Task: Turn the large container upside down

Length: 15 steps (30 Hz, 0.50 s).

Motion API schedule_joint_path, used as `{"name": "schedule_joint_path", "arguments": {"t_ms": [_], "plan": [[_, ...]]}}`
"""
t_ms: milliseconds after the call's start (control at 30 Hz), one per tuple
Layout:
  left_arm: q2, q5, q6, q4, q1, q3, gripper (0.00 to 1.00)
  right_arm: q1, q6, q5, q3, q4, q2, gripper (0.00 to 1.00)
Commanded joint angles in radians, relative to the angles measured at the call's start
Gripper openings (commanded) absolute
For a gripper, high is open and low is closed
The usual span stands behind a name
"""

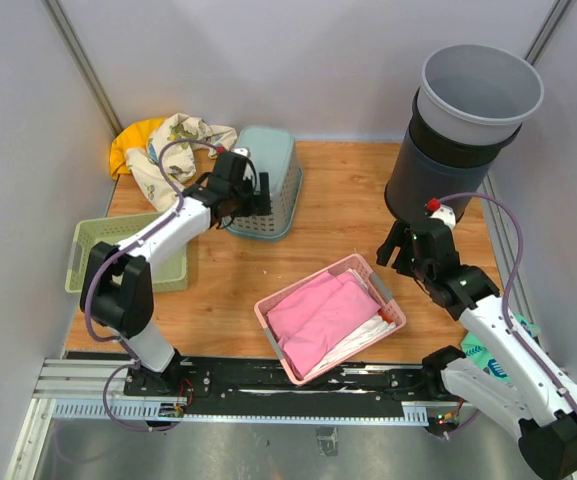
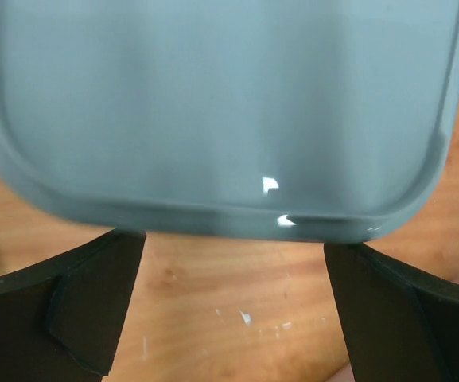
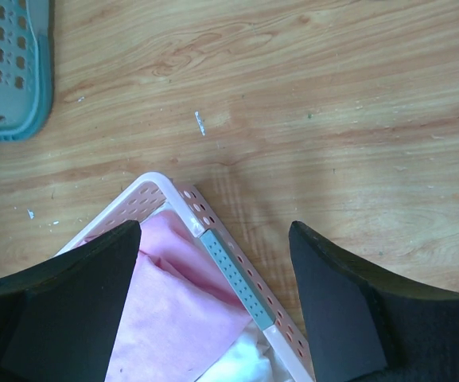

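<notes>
The teal basket (image 1: 268, 180) sits at about twelve o'clock on the table (image 1: 338, 215), and from above I see a smooth, closed face on top with the holed walls sloping down to the wood. So it looks to me as if it is already base-up, or very nearly. The left gripper (image 1: 253, 195) is right at its near side with the jaws apart. In the wrist view the two fingers (image 2: 94, 302) stand wide on either side below the basket's rounded edge, gripping nothing.

If the flip is done, the careful thing now is to draw straight back toward six o'clock with the jaws kept wide, so neither finger catches the rim and drags the basket. If it is not lying flat, a gentle downward nudge on the edge would seat it before the arm backs away.

The right gripper (image 1: 408, 250) hangs open and empty at about four o'clock, over the corner of the pink basket (image 3: 161, 185) of laundry. It is well clear and best left there.
</notes>
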Motion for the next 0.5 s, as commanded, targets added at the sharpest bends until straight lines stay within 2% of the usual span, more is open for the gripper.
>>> {"name": "schedule_joint_path", "arguments": {"t_ms": [0,100,200,333,400,467], "plan": [[0.057,0.023,0.007,0.068,0.125,0.106,0.99,-0.014,-0.033,0.046,0.034,-0.035,-0.034,0.78],[0.061,-0.007,-0.003,0.041,0.181,0.147,0.99,-0.013,-0.036,0.064,0.037,-0.053,-0.051,0.78],[0.007,-0.006,0.022,0.022,0.161,0.168,0.99,-0.014,-0.036,0.08,0.025,-0.06,-0.07,0.78],[-0.06,-0.187,0.084,-0.005,-0.025,0.197,0.99,-0.014,-0.033,0.092,0.007,-0.044,-0.068,0.78],[-0.045,-0.164,0.082,-0.012,-0.079,0.217,0.99,-0.014,-0.033,0.085,0.012,-0.033,-0.046,0.78],[0.004,-0.085,0.072,-0.014,-0.104,0.239,0.99,-0.014,-0.031,0.076,0.027,-0.03,-0.022,0.78]]}}
